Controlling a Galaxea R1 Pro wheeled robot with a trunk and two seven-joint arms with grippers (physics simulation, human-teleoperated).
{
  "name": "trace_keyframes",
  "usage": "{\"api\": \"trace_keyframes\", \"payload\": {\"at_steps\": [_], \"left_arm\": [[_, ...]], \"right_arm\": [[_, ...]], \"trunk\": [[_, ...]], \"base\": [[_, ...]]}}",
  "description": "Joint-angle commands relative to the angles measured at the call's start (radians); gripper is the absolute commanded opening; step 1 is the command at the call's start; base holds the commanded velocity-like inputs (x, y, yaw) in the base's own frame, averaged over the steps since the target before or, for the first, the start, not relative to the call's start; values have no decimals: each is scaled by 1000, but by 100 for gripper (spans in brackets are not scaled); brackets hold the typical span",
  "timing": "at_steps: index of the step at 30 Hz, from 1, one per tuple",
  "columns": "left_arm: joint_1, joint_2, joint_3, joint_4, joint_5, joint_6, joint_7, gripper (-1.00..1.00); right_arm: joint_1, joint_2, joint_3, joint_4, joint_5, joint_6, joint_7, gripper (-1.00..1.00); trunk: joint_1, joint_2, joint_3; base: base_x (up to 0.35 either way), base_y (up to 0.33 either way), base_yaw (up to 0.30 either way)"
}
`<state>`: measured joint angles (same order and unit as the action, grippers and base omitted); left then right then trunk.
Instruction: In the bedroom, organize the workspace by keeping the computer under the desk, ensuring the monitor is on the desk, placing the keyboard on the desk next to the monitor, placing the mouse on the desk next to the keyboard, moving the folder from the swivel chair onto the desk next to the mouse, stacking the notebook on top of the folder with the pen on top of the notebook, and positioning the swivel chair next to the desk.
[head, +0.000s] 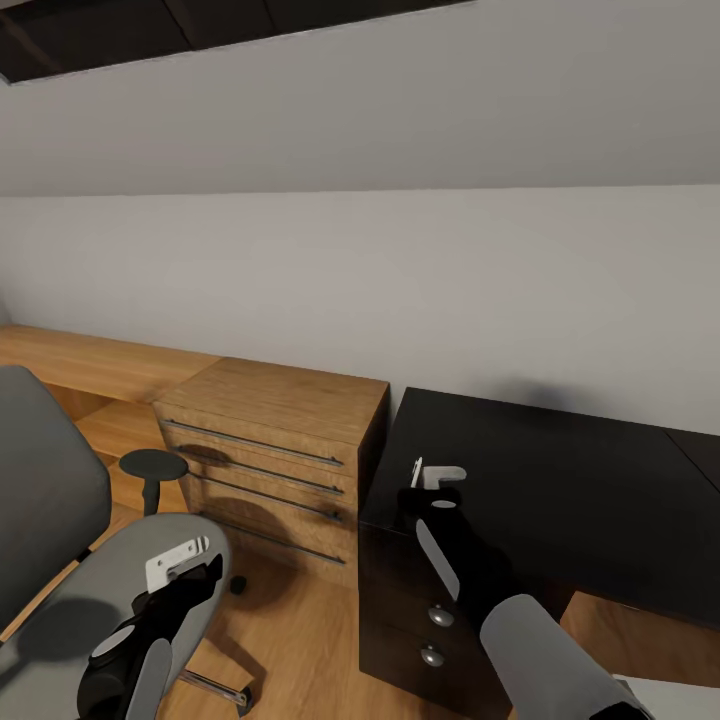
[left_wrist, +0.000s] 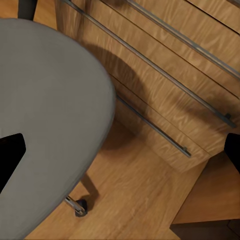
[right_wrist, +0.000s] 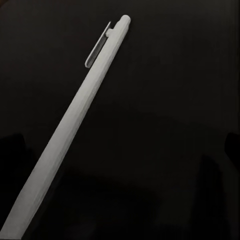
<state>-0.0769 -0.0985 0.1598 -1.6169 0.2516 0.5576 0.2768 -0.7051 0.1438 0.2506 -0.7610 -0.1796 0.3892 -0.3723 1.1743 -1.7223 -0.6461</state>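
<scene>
Pale pen (right_wrist: 70, 135) with a clip near its far end, slanting across the black desk top (right_wrist: 170, 100); contact unclear.

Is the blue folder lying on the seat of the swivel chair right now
No, in the head view the swivel chair seat is bare grey padding, with just the left end effector hovering over it.

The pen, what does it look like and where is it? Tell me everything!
The pen is a thin, pale grey-white stick, smooth like plastic, with a rounded top end and a small flat clip beside that end. In the right wrist view it runs slantwise in front of the black desk top. In the head view its tip pokes up at the right gripper, which is open above it as it lies on the desk's left end.
</scene>
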Motion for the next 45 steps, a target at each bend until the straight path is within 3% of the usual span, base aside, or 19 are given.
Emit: {"api": "trace_keyframes", "payload": {"at_steps": [1, 17, 18, 45], "left_arm": [[-1, -1, 1, -1, 11, 4, 7, 100], [-1, -1, 1, -2, 11, 4, 7, 100], [-1, -1, 1, -2, 11, 4, 7, 100], [-1, 0, 1, -2, 11, 4, 7, 100]], "right_arm": [[-1, -1, 1, 25, -8, 9, -10, 100], [-1, -4, -8, 25, -9, 10, -11, 100], [-1, -4, -8, 25, -9, 10, -11, -100], [-1, -3, -7, 23, -13, 10, -8, -100]], "trunk": [[0, 0, -1], [0, 0, -1], [0, 0, -1], [0, 0, -1]], "base": [[0, 0, 0], [0, 0, 0], [0, 0, 0], [0, 0, 0]]}}
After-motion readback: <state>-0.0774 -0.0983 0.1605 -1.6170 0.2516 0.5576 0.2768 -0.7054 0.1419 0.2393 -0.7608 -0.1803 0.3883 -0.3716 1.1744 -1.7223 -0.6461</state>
